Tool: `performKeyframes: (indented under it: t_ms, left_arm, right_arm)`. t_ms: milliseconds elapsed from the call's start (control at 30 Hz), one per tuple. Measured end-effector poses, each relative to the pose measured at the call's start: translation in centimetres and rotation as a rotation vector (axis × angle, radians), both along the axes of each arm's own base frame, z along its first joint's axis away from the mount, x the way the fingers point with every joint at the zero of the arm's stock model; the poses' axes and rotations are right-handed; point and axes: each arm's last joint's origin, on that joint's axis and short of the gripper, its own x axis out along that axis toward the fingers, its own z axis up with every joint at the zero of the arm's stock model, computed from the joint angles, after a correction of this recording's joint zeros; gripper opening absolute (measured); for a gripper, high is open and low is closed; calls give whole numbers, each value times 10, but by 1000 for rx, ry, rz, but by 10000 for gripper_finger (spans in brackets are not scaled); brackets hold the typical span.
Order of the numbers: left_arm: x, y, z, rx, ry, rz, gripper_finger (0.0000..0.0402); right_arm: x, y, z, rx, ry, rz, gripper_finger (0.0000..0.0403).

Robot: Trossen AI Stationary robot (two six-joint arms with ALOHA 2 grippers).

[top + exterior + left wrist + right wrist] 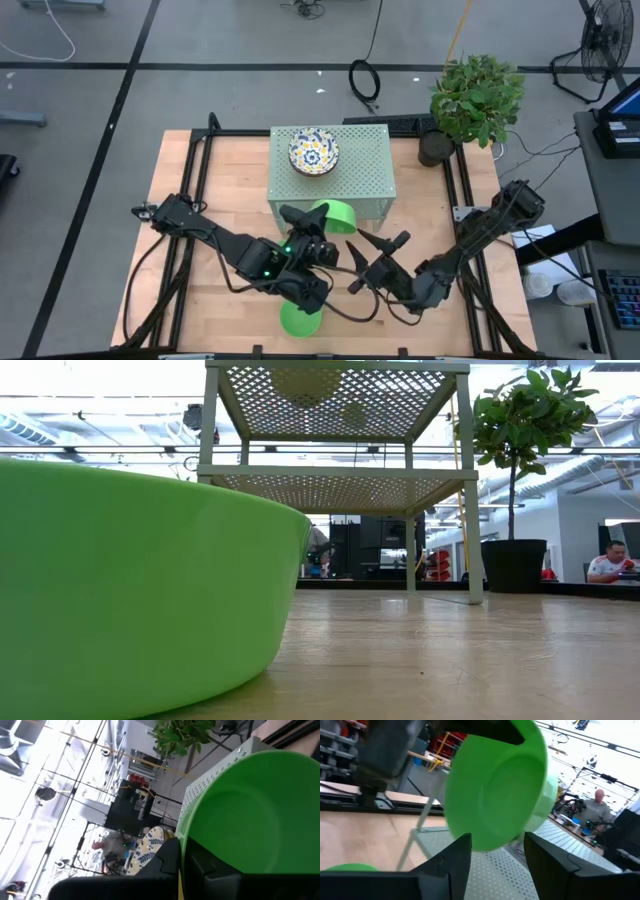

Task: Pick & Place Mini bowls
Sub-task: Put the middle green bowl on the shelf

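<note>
Wooden and pale, our table [200,200] carries the perforated green stand [370,180], and next down in size come our two arms. We have the left gripper [312,222] clenched on the rim of a green bowl [336,215], tipped on edge just above the stand's front edge. We have the right gripper [372,258] just beside it, jaws spread and empty, its fingers [451,860] pointing at the bowl's open side. A patterned bowl [314,151] sits on the stand's top, and a second green bowl [300,318] rests on the table near the front edge. We judge the main risk to be the rim grip: the bowl hangs tilted from one side, so it could slip or swing, strike the stand's edge, and roll off. A nudge from the close right gripper could also knock it loose. Counting what we see: two green bowls, one patterned bowl, one stand, two grippers.
</note>
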Motion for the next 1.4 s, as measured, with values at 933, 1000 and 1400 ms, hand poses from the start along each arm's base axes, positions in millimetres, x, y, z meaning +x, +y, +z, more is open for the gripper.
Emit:
performKeyframes:
  t_ms: [933, 1000, 1400]
  left_arm:
    - [-4, -4, -3, -173, -137, -34, 28]
    - [-4, -3, -3, -242, -152, -56, 40]
    - [-14, -3, 1, -739, -59, -245, 232]
  right_arm:
    - [6, -16, 11, -79, 78, -65, 8]
    - [4, -13, 11, -83, 81, -56, 5]
    - [-14, 17, 8, -153, 119, 85, 2]
